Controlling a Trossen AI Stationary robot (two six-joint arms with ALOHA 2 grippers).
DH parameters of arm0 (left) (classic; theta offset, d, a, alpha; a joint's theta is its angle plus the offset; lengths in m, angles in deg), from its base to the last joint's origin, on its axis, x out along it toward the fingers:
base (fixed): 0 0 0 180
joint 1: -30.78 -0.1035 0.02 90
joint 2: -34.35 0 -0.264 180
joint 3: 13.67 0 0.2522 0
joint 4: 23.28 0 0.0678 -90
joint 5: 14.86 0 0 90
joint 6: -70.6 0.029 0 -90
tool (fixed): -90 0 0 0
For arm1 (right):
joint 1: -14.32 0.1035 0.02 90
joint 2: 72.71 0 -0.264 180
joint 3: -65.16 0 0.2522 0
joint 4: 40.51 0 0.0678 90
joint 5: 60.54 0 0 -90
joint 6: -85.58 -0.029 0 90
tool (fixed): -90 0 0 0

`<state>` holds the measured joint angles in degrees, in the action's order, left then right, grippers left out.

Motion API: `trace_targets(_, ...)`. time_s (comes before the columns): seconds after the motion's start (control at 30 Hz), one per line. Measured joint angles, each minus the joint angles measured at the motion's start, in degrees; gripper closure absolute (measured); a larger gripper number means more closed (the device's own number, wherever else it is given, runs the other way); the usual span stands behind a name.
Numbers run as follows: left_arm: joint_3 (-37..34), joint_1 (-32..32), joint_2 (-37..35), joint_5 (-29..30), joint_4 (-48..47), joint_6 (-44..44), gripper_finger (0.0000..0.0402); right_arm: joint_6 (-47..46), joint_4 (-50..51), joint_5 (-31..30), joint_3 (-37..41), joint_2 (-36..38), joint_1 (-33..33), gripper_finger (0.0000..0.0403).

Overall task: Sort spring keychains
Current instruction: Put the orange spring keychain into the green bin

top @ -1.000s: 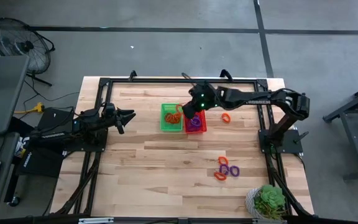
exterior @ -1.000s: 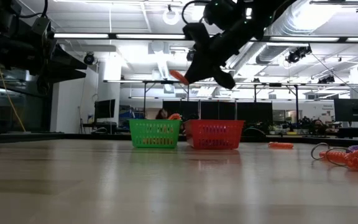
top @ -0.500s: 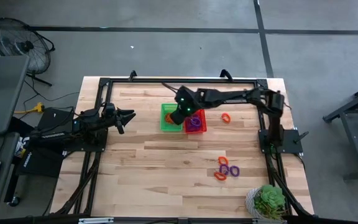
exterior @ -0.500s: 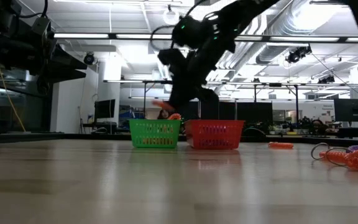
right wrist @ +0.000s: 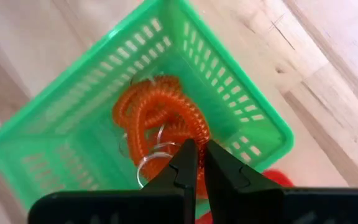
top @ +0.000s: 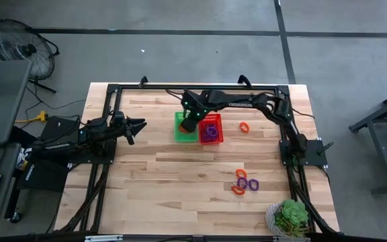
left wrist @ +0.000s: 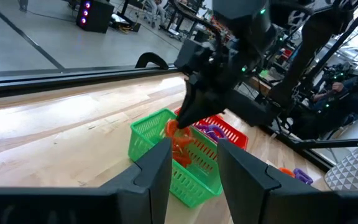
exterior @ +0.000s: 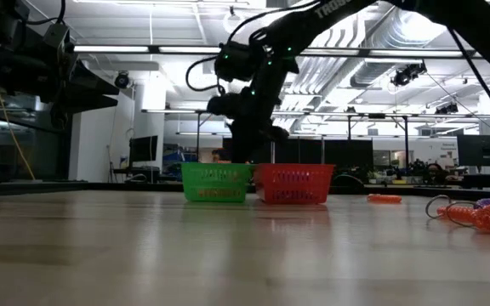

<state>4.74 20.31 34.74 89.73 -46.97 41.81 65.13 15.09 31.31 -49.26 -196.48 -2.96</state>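
**Delivery over the green basket**

Claw position first: my right gripper (right wrist: pixel 196 163) hangs directly over the green basket (top: pixel 179 131), fingers pressed together. A second ago I was above the red basket (top: pixel 218 136) with an orange loop dangling from my tip; since then I have swung across to the green one and lowered my wrist toward its rim. The right wrist view shows orange spring keychains (right wrist: pixel 160 121) coiled on the basket floor, with a metal ring just beside my fingertips. Whether a strand is still pinched between my fingers, or all of it already rests in the basket, I cannot tell.

Judgement: the transfer leg of this cycle is complete. What remains is to part the fingers if anything is still held, then lift clear.

Status of remaining work:
- One orange keychain (top: pixel 244 126) lies alone on the table, near the red basket.
- A mixed cluster of orange and purple keychains (top: pixel 244 183) lies well apart from both baskets, toward the table's near edge.
- Purple keychains (top: pixel 210 130) sit in the red basket.

My left gripper (left wrist: pixel 193 163) waits at the table's left side, jaws partly open and empty, facing the baskets.

Visibility limits: in the high view my own arm covers much of the green basket. In the low view the basket walls hide the contents, and the cluster is cut off at the picture's edge.
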Motion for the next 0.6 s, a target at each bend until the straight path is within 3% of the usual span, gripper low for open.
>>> trace_targets(0.43, 0.0, 0.0, 0.0, 0.0, 0.0, 0.0, 0.0275, 2.7, 0.7, 1.8, -0.4, -0.7, 0.0, 0.0389)
trace_targets(0.6, 0.0, 0.0, 0.0, 0.0, 0.0, 0.0, 0.0275, 3.2, 3.3, 1.7, -2.1, -0.7, 0.1, 0.0349)
